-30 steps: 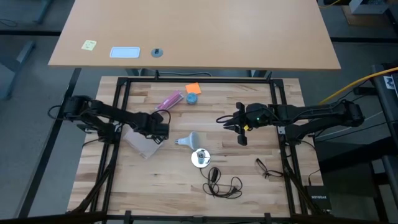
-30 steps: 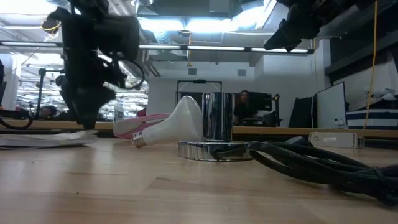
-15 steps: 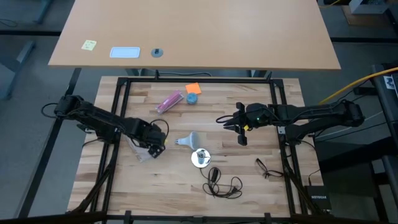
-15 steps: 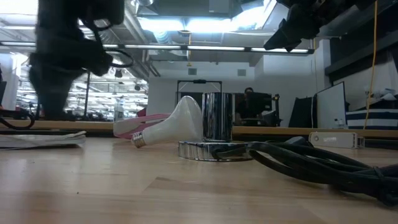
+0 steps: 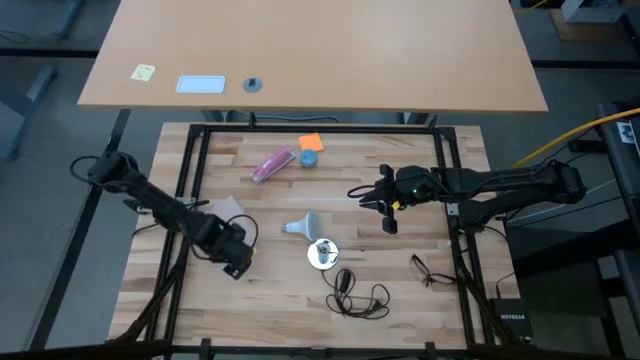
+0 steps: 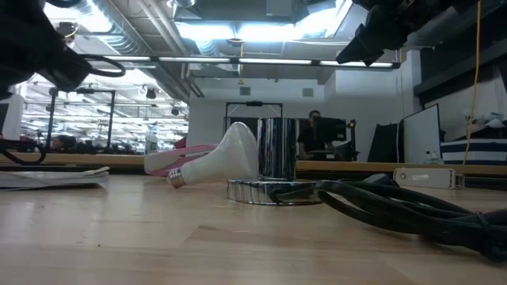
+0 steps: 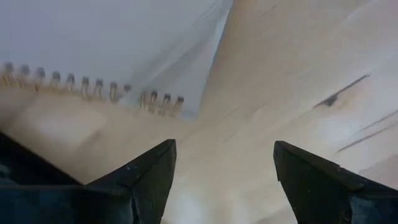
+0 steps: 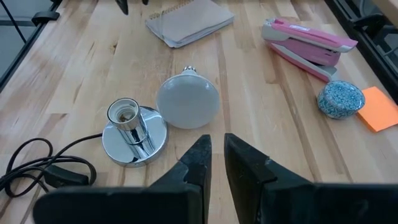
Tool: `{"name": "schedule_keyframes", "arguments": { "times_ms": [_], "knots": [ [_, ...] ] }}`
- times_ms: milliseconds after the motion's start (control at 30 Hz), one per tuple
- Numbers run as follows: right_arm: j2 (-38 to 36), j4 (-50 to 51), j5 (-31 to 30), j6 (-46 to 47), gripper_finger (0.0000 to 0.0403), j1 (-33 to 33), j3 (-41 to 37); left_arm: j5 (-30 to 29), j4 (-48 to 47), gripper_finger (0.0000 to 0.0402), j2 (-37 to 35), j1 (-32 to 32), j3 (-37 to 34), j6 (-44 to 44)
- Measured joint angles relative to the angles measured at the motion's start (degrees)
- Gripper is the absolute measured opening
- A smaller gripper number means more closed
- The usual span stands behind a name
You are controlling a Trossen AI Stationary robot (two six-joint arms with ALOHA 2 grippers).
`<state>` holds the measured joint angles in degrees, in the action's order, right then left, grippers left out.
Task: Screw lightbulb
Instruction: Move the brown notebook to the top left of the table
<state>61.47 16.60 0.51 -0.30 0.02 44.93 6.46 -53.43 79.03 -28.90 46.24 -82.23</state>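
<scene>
Two grippers are in view, and neither has hold of anything. The lightbulb [image 5: 305,224] lies on its side near the middle of the table, just beside the lamp base [image 5: 322,254], which stands at about five o'clock from it in the high view; the two are close, and whether they touch cannot be told from above. The bulb's long axis runs roughly nine to three o'clock: the narrow threaded neck points toward nine, the round globe toward three.

The left gripper [image 5: 236,262] is held low over the wood at the notepad's [image 7: 106,50] corner, its fingers [image 7: 146,171] spread wide with only bare table between them. From it the bulb lies at about two o'clock, near, with the neck end turned toward that arm.

The right gripper [image 5: 375,196] is held above the table, fingers drawn almost together with a thin gap and nothing between. From it the bulb lies at about eight o'clock, with the globe end turned toward it.

By the high view the two grippers are at comparable range. The left arm is judged better placed for the neck, the right for the globe. The socket [image 8: 123,112] stands upright and is seen to be empty, so the bulb is not yet fitted.
</scene>
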Motion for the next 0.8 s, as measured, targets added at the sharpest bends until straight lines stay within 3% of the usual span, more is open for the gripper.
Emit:
{"name": "schedule_keyframes", "arguments": {
  "times_ms": [133, 300, 700, 800],
  "knots": [
    [0.0, 0.0, 0.0, 0.0, 0.0050, 0.0, 0.0, -1.6, -0.1, 0.0263, 1.1, -1.3, 0.0, -6.0],
    [0.0, 0.0, 0.0, 0.0, 0.0050, 0.0, 0.0, -3.2, -0.1, 0.0263, 5.2, -0.6, 0.0, -7.1],
    [0.0, -0.1, 0.0, 0.0, 0.0050, 0.0, 0.0, -7.2, -3.2, 0.0263, 16.0, 6.2, 0.7, 0.2],
    [0.0, -0.1, -0.1, 0.0, 0.0050, 0.0, 0.0, -12.8, -6.2, 0.0263, 16.2, 9.0, 0.5, 0.4]
  ]
}}
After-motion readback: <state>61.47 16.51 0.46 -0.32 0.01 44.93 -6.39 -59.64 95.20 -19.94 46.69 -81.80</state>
